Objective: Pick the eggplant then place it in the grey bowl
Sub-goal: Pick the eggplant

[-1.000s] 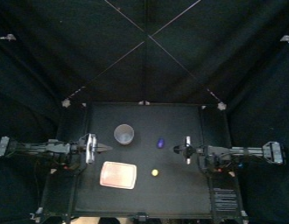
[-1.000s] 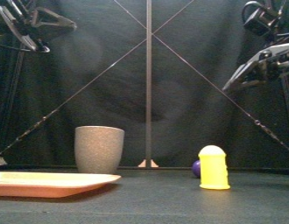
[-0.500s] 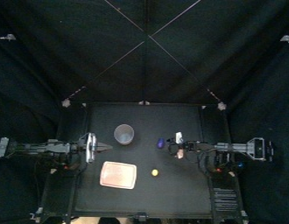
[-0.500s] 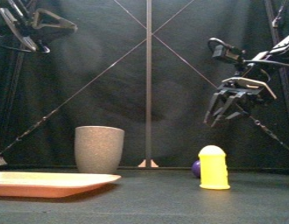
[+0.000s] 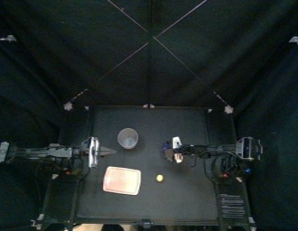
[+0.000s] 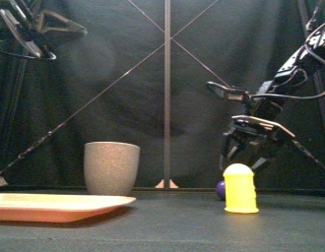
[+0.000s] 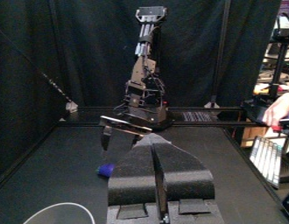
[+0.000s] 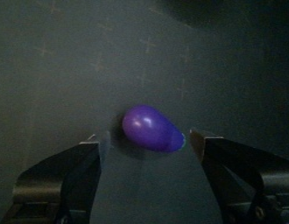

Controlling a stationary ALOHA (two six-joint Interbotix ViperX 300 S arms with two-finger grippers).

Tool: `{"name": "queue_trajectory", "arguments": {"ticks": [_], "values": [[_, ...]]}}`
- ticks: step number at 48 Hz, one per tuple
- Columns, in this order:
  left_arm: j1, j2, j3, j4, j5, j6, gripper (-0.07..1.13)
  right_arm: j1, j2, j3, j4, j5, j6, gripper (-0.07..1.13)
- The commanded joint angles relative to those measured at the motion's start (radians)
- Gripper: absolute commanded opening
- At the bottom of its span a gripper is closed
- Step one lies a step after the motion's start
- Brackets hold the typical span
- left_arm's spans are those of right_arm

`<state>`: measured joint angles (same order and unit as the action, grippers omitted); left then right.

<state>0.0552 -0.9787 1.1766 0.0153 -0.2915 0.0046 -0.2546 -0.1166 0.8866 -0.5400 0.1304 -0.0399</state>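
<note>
Front view, lower right: eggplant [image 6: 221,188] was mostly hidden behind yellow toy [image 6: 239,189]. Pink tray [image 6: 47,206] was cut by left edge. Left wrist, bottom-left: only grey cup [image 7: 59,210] rim showed.

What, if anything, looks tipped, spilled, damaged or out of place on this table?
Nothing stands out. The grey cup and yellow toy stand upright, the pink tray lies flat, and the eggplant lies whole on the table under the open right gripper.
</note>
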Motion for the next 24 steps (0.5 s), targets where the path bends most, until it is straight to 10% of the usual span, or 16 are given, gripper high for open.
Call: {"name": "queue_trajectory", "arguments": {"ticks": [1, 24], "values": [[0.003, 0.003, -0.021, 0.002, -0.005, 0.002, -0.03, 0.000, 0.009, -0.035, 0.006, 0.002, 0.002, 1.04], [0.003, 0.003, -0.011, 0.006, -0.003, 0.002, -0.03, -0.026, 0.127, -0.083, 0.037, 0.018, 0.002, 1.01]]}}
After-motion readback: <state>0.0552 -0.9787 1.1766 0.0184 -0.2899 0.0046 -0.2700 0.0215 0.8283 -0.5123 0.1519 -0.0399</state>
